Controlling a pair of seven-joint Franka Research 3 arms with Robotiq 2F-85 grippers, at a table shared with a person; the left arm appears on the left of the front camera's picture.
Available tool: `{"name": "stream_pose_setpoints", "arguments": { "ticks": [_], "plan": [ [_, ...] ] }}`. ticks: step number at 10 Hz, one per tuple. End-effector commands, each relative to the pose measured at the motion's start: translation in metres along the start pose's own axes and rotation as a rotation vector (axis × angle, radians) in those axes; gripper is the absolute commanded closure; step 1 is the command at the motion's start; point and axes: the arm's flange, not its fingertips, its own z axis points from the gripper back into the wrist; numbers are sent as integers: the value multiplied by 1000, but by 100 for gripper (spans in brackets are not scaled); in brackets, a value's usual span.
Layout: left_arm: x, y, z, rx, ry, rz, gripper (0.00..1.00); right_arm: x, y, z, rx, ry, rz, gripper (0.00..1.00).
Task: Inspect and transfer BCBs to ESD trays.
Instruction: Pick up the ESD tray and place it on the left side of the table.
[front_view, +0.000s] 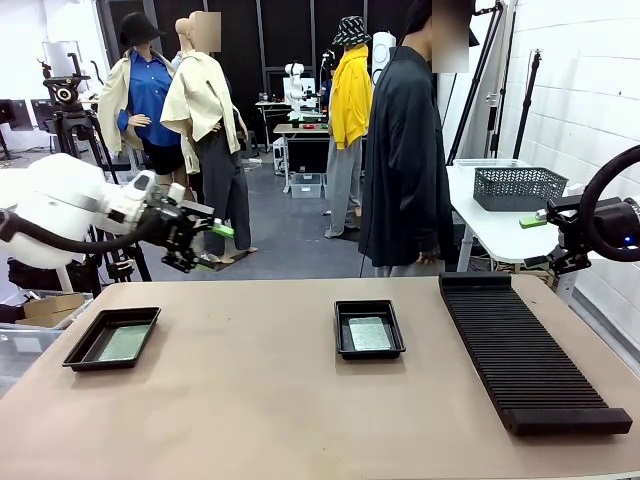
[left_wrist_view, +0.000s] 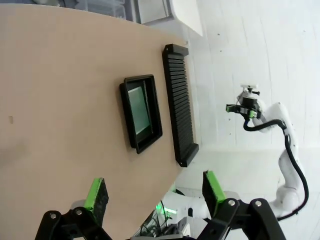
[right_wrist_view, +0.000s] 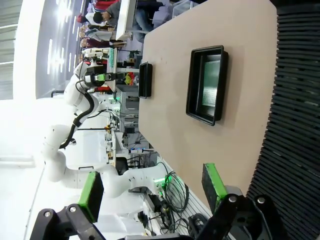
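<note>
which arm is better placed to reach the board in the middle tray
Probably the right. Both grippers are open, empty and raised off the table, but the right gripper hangs beside the rack, nearer the middle tray and its board. The left gripper hangs nearer the left tray.

My left gripper (left_wrist_view: 152, 192) hangs open above the table (left_wrist_view: 60, 90). A tray (left_wrist_view: 141, 114) holds a green board (left_wrist_view: 138, 111), beside the ribbed rack (left_wrist_view: 180, 102).
</note>
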Motion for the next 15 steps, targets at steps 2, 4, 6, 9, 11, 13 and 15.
{"name": "stream_pose_setpoints", "arguments": {
  "ticks": [2,4,6,9,11,13,15],
  "plan": [
    [3,-29,-47,62,-13,54,0,0,1,0,-9,-1,-1,0],
    [6,-50,-81,118,8,68,0,0,1,0,-9,-1,-1,0],
    [3,-66,-117,181,19,61,0,0,1,0,-9,-1,-1,0],
    [0,-75,-161,280,-7,74,0,0,1,0,-9,-1,-1,0],
    [4,-76,-195,359,-25,79,0,0,1,0,-9,-1,-1,0],
    [6,-74,-225,415,-10,82,0,0,1,0,-9,-1,-1,0],
    [6,-70,-250,471,7,87,0,0,1,0,-9,-1,-1,0]
  ]
}}
